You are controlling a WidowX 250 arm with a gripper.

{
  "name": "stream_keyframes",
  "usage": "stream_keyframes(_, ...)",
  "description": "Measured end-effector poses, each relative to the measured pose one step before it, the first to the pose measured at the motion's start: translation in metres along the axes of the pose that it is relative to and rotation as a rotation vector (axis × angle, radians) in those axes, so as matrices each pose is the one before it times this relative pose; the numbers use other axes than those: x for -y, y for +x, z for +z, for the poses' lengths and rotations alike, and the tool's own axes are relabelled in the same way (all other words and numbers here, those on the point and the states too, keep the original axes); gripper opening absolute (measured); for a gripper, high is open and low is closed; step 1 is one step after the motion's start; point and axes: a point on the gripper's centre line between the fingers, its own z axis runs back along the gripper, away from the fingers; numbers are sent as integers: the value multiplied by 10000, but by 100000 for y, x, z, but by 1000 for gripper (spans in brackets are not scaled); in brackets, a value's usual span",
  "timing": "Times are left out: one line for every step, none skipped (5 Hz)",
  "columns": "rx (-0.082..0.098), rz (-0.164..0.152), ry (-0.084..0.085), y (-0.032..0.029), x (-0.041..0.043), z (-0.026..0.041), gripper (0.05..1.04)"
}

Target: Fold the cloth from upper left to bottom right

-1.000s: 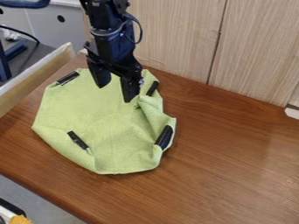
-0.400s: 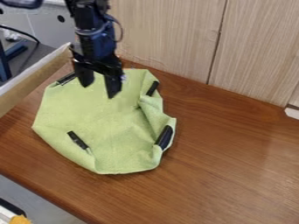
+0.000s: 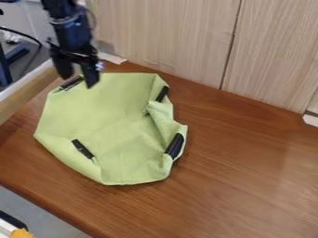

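Looks barely begun, with the diagonal fold left to make in the cloth on the worktop (despite some rumpling), and a parted, empty gripper above the worktop's far left.

The cloth is plain lime green, the strip at its four o'clock black. Reddish-brown tabletop, streaked with darker grain; pale beige, finely grained wall panel at one o'clock.
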Motion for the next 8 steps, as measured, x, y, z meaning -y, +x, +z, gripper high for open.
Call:
stream_keyframes(-145,286,-171,67,-3249,-589,999)
stream_keyframes(185,50,-111,743,-2044,22,999)
stream_keyframes(-239,8,-154,514,-1266,-1476,999)
stream_keyframes(-335,67,-120,41,-890,-1891,999)
stream_keyframes(-147,-104,-44,185,-212,-1227,999)
stream_keyframes(-202,-51,-33,182,76,-905,947)
stream_keyframes(32,-15,378,455,232,-428,668)
stream_keyframes(-67,-43,79,-23,377,-427,370)
